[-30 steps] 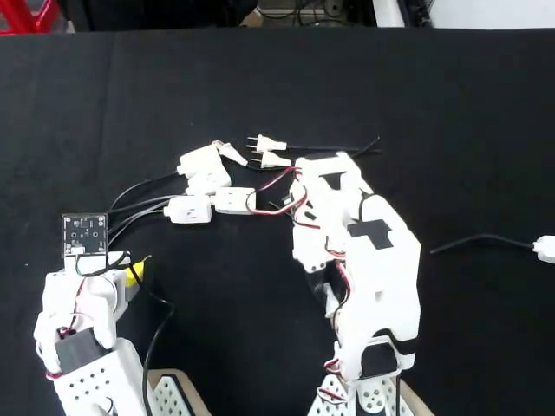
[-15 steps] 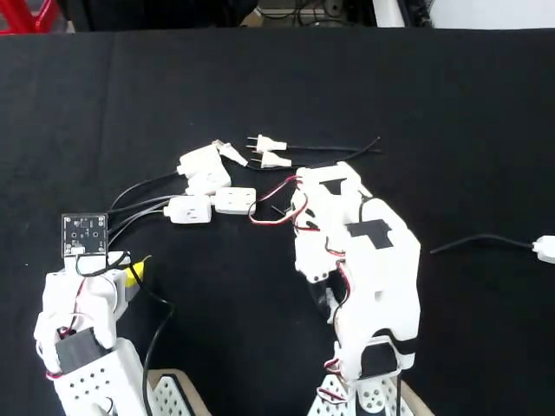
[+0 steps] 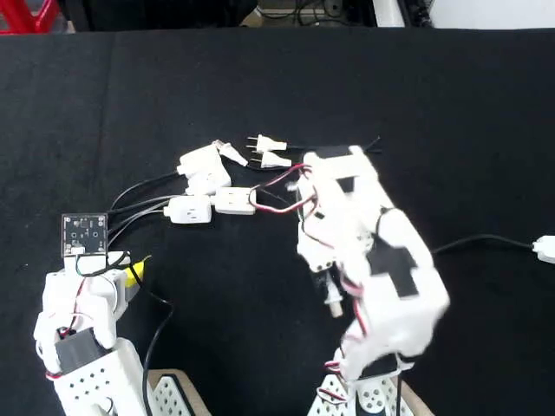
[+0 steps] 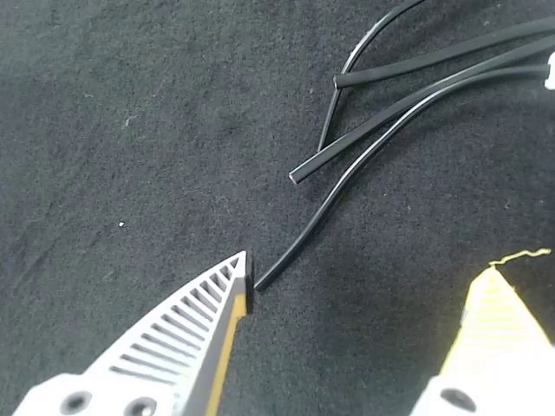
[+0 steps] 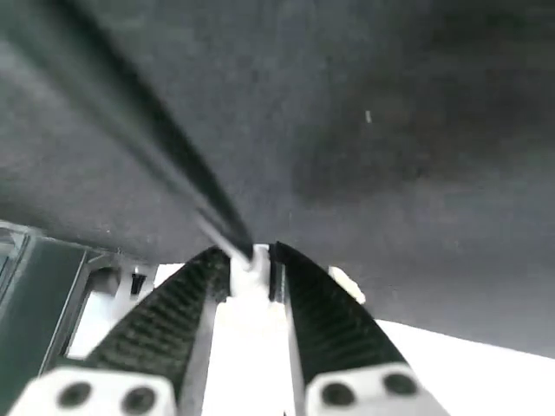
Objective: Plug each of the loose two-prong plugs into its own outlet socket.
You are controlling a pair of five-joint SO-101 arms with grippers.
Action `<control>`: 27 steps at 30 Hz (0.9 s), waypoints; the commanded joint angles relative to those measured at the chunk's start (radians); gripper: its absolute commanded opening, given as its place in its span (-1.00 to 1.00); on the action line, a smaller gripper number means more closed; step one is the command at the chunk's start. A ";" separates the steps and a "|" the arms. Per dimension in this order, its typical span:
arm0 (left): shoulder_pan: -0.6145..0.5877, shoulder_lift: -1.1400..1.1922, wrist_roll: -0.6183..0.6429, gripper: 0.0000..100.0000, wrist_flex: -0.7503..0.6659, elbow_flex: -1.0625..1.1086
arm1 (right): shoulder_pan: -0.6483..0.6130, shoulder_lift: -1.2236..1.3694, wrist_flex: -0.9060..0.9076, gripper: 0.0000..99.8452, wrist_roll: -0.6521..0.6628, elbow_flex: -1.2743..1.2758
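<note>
Cloth [image 3: 451, 104] plain black, flecked with pale lint up close; sockets [image 3: 190, 210] towards ten o'clock all white; loose plugs [image 3: 266, 144] near twelve white with silvery prongs; third plug [image 3: 545, 249] at the three o'clock edge white; cables [image 4: 408, 104] glossy black. Right arm [image 3: 390, 269] white with black patches and red-and-white wiring; left arm [image 3: 82, 347] at eight o'clock white, topped by a black board [image 3: 84, 236] dotted white, a yellow tip beside it. Left gripper [image 4: 368, 269]: one finger white, ribbed, edged yellow; the other pale yellow. Right gripper [image 5: 251, 256]: fingers [image 5: 173, 321] black and ribbed on white bases; held plug [image 5: 247, 321] white, its lead black. Red object [image 3: 26, 13] at the eleven o'clock corner.
</note>
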 commanded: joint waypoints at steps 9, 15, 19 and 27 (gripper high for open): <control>0.001 -0.011 -0.006 -0.24 0.008 0.018 | -0.204 -0.880 -0.186 -0.98 -0.057 0.213; 0.001 -0.011 -0.006 -0.24 0.009 0.018 | -0.250 -1.230 -0.537 -0.98 -0.255 0.423; 0.001 -0.011 -0.006 -0.24 0.002 0.018 | -0.247 -1.392 -0.859 -0.98 -0.316 0.682; 0.108 -0.009 -0.002 -0.24 -0.044 -0.024 | -0.183 -1.388 -1.105 -0.98 -0.347 0.932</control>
